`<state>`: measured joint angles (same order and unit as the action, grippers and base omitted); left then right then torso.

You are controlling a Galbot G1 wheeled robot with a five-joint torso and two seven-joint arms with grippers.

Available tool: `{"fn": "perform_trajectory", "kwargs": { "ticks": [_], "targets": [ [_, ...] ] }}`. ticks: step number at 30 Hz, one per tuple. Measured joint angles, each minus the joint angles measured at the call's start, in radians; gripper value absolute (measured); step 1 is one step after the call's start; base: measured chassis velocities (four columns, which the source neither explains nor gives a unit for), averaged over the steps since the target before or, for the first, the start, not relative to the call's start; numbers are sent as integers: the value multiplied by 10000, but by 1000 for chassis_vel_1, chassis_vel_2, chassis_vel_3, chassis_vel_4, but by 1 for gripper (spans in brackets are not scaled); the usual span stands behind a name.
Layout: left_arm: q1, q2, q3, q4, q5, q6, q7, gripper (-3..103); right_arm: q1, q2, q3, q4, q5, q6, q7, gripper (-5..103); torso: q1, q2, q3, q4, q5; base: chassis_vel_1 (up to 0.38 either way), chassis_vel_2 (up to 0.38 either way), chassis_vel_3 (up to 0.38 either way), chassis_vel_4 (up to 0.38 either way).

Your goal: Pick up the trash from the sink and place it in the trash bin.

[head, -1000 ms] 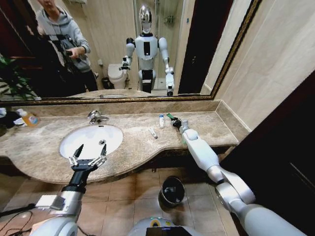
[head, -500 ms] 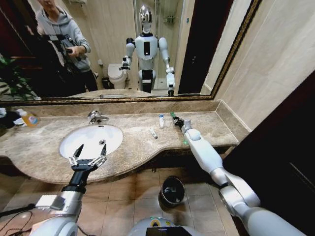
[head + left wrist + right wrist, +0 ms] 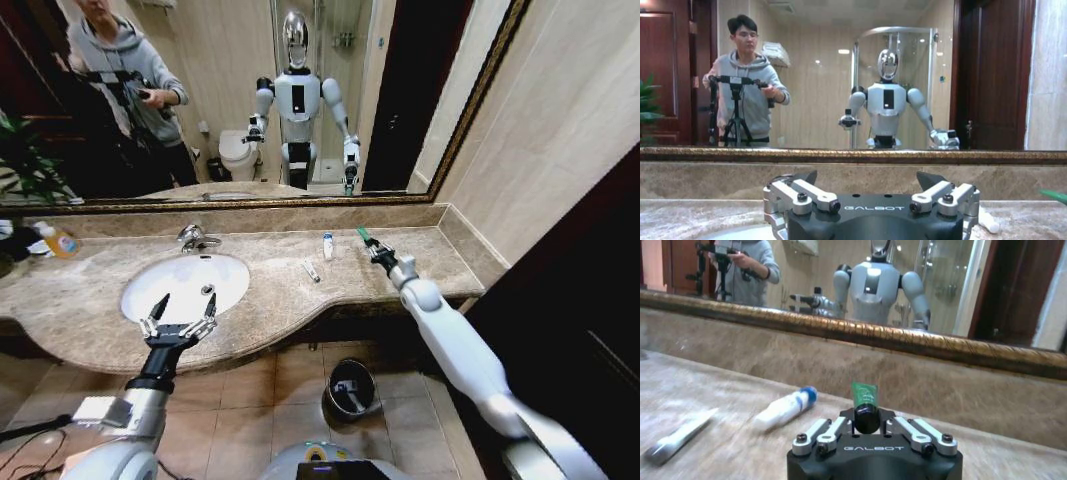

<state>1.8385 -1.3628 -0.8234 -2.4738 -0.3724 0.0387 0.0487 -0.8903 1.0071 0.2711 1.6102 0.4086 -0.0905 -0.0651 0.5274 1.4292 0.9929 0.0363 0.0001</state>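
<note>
My right gripper [image 3: 373,249] is shut on a black-capped green tube [image 3: 363,236] of trash, held just above the right part of the marble counter; the tube [image 3: 865,395] sticks out between the fingers toward the mirror. A white tube with a blue cap [image 3: 327,244] [image 3: 785,407] and a thin white tube [image 3: 311,270] [image 3: 680,436] lie on the counter between the gripper and the sink [image 3: 232,268]. My left gripper [image 3: 178,318] [image 3: 867,180] hangs open over the sink's front rim. The black trash bin [image 3: 350,388] stands on the floor below the counter's edge.
A chrome faucet [image 3: 195,238] stands behind the basin. An orange-labelled soap bottle [image 3: 60,240] sits at the far left of the counter. A mirror runs along the back wall, and a wall closes off the counter's right end.
My right gripper has moved to the right along the counter with the black-capped green tube in it, away from the white tubes. The left arm has not moved.
</note>
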Motion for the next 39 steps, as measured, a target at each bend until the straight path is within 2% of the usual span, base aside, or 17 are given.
{"fn": "perform_trajectory", "kwargs": {
  "ticks": [2, 7, 8, 9, 12, 14, 22, 24, 25, 27, 28, 30, 34, 35, 36, 39],
  "targets": [
    [0, 0, 1, 0, 0, 0, 0, 100, -264, -77, 73, 251, 11, 29, 30, 20, 0, 0, 0, -2, 0, 0, 0, 0, 0],
    [0, -1, 1, 0, 0, 0, 1, 100, -1292, -129, 248, 1192, -68, 300, 112, 20, 1, 0, 0, 10, -2, 0, 0, 0, 0],
    [1, 0, 1, 0, 0, 0, 1, 100, -1647, -53, 559, 1360, -198, 446, 143, 20, 2, -1, 2, 12, 8, 0, 0, 0, 0],
    [0, 0, 1, 1, 0, 0, 1, 100, -2050, -1, 937, 1533, -284, 551, 176, 20, 2, -1, 0, 11, -6, 0, 0, 0, 0],
    [0, 1, 1, 0, 0, 0, 0, 100, -2631, 47, 1353, 1776, -337, 629, 224, 20, 2, 0, 1, 5, -6, 0, 0, 0, 0],
    [0, 0, 0, 0, 0, -1, 0, 100, -3883, 134, 1981, 2312, -465, 785, 282, 20, 1, 0, 1, 3, 2, 0, 0, 0, 0],
    [1, 0, 1, 0, 0, 0, 1, 100, -6300, 657, 2713, 3540, -1206, 1381, 307, 20, 1, 0, 0, 5, -2, 0, 0, 0, 0],
    [1, 0, 0, 0, 0, 0, 0, 100, -7572, 988, 2789, 3922, -1750, 1967, 306, 20, 1, 0, 0, 6, -3, 0, 0, 0, 0],
    [1, 0, 0, 0, 0, 0, 0, 100, -7572, 988, 2789, 3922, -1750, 1967, 306, 20, 1, 0, 0, 6, -3, 0, 0, 0, 0],
    [1, 0, 0, 0, 0, 0, 0, 100, -8167, 1112, 2788, 3938, -2142, 2428, 272, 20, 0, 0, 0, 2, 0, 0, 0, 0, 0],
    [0, 0, 1, 0, 0, 0, 2, 100, -8844, 1217, 2773, 3873, -2783, 3108, 240, 20, 0, 0, 0, 4, -5, 0, 0, 0, 0],
    [1, 0, 1, 0, 0, 0, 1, 100, -9510, 1336, 2672, 3636, -3416, 3707, 244, 20, 0, 0, 0, 3, -4, 0, 0, 0, 0],
    [0, 0, 1, 0, 0, 0, 2, 100, -9870, 1487, 2467, 3152, -3991, 4137, 296, 20, 0, 0, 0, 4, -4, 0, 0, 0, 0],
    [0, 0, 1, 0, 0, 0, 2, 100, -9896, 1633, 2326, 2632, -4417, 4342, 347, 20, 0, 0, 0, 5, -3, 0, 0, 0, 0],
    [1, 0, 1, 0, 0, 0, 2, 100, -9853, 1780, 2205, 2103, -4916, 4347, 473, 20, 0, -1, 1, 5, 1, 0, 0, 0, 0],
    [1, 0, 0, 0, 0, 0, 1, 100, -9758, 1942, 2058, 1540, -5362, 4111, 512, 20, 0, -1, 1, 4, 2, 0, 0, 0, 0]
  ]
}}
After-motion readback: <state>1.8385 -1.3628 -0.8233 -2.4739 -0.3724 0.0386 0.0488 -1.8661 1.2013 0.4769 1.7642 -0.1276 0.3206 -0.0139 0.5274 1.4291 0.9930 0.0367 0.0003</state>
